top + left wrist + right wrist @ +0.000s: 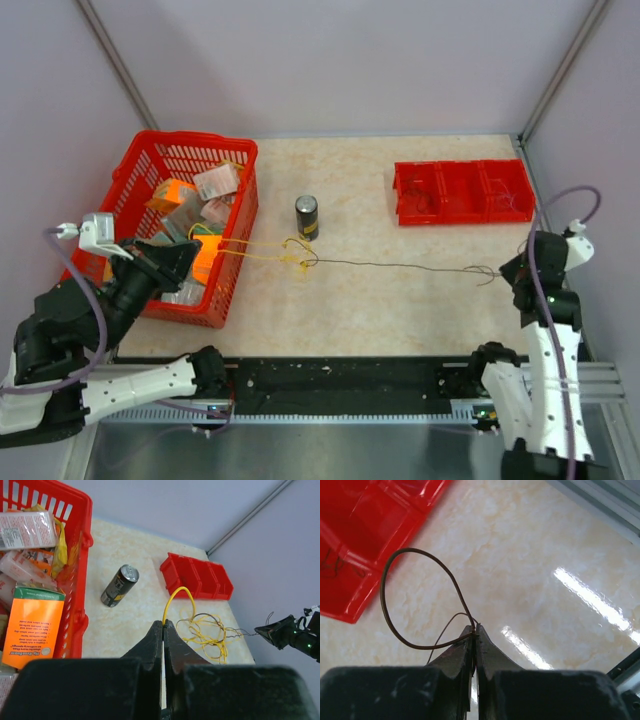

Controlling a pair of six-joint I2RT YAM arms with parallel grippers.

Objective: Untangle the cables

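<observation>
The yellow wire [262, 254] and the black wire [400, 265] hang stretched above the table, knotted together below the can. My left gripper [196, 258] is up over the red basket. In the left wrist view it [163, 623] is shut on an end of the yellow wire [176, 593], which arcs into a loose yellow tangle [206, 633]. My right gripper [509, 270] is at the table's right side. In the right wrist view it [475, 627] is shut on the black wire [384, 607], which makes a loop above the fingertips.
A black can [307, 217] stands just behind the knot; it also shows in the left wrist view [120, 585]. A red basket [236, 262] full of packets stands on the left. A red three-compartment bin [462, 190] sits at the back right. Grey walls enclose the table.
</observation>
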